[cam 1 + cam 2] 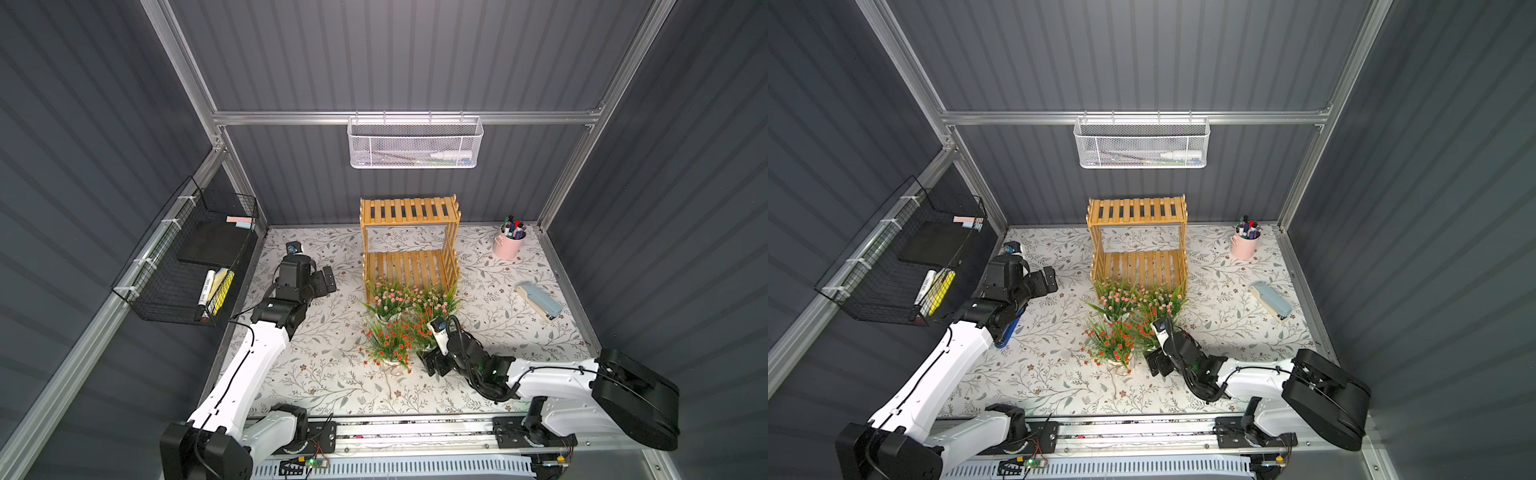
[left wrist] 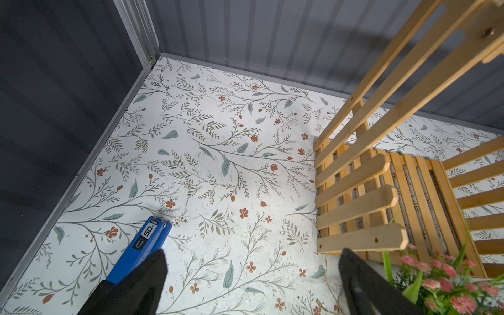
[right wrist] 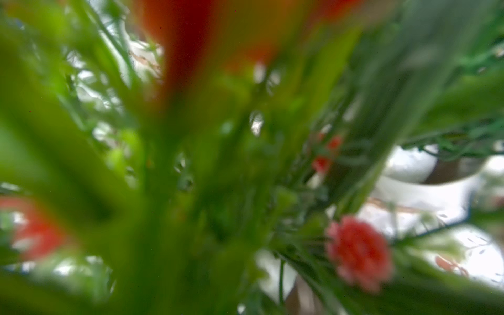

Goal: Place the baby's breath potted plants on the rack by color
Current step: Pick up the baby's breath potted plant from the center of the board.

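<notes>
Right wrist view: I saw only blurred green leaves and red blossoms (image 3: 357,252) close against the lens, with a white pot (image 3: 425,185) at the right edge. No fingers showed.
Baby's breath potted plants (image 1: 411,307): in both top views all four stood bunched on the table (image 1: 332,374) at frame centre, just below the rack (image 1: 409,237), and none was on it yet. The pink pair (image 1: 388,297) stood above the red pair (image 1: 388,343).
Right gripper (image 1: 434,360): it sat at the lower right of the bunch, against the right-hand red plant (image 1: 422,329). I could not tell whether it was spread or closed on anything.
Left gripper (image 1: 326,282): it was spread wide and empty, left of the rack's lower tier and well apart from the bunch.
Key relation: that red plant lay just up and left of the right gripper, with its stems upright. I judged the right arm far the nearer.
Coming move: I judged a grasp at the pot, then a carry up-frame to a tier.
</notes>
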{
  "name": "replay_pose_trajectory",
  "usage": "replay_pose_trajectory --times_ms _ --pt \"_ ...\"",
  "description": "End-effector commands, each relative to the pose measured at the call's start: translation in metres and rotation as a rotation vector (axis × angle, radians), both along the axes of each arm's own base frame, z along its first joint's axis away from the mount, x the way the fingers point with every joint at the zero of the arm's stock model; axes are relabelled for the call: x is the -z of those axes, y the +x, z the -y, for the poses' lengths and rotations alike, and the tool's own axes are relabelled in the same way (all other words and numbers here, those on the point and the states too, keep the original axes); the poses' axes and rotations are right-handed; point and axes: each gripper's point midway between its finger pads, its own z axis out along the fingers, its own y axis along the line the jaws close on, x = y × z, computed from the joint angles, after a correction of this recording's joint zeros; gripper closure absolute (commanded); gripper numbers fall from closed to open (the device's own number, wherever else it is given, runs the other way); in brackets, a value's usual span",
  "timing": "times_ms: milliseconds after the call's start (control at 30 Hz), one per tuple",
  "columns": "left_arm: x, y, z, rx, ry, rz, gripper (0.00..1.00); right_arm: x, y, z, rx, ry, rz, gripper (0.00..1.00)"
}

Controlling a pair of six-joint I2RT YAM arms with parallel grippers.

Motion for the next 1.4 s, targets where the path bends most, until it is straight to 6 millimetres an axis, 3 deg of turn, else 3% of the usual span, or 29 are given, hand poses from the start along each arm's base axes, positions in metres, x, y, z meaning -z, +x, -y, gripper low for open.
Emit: replay_pose_trajectory --times_ms 0,333,400,433,600,867,1367 --pt "-0.012 -0.003 -0.001 0.005 0.021 0.018 0.0 -0.002 -0.004 0.0 -0.025 0.013 -0.001 0.1" --pt "-0.011 -0.003 0.0 0.008 0.014 0.018 0.01 0.002 -0.026 0.023 0.007 0.007 -0.03 0.12" --pt "-0.009 -0.002 0.0 0.008 0.012 0.017 0.01 0.006 -0.031 0.028 0.016 -0.002 -0.037 0.08" --pt "-0.009 -0.003 0.001 0.008 0.01 0.016 0.01 0.009 -0.031 0.03 0.022 -0.004 -0.039 0.01" --pt "-0.008 -0.002 0.001 0.011 0.006 0.013 0.01 0.003 -0.023 0.033 0.059 0.008 0.012 0.01" --pt "-0.008 -0.003 0.002 0.016 0.005 0.002 0.01 -0.016 -0.007 0.02 0.035 0.03 0.127 0.01" --pt "-0.009 -0.005 0.002 0.017 0.007 -0.005 0.01 -0.006 0.002 0.007 0.008 0.026 0.139 0.01"
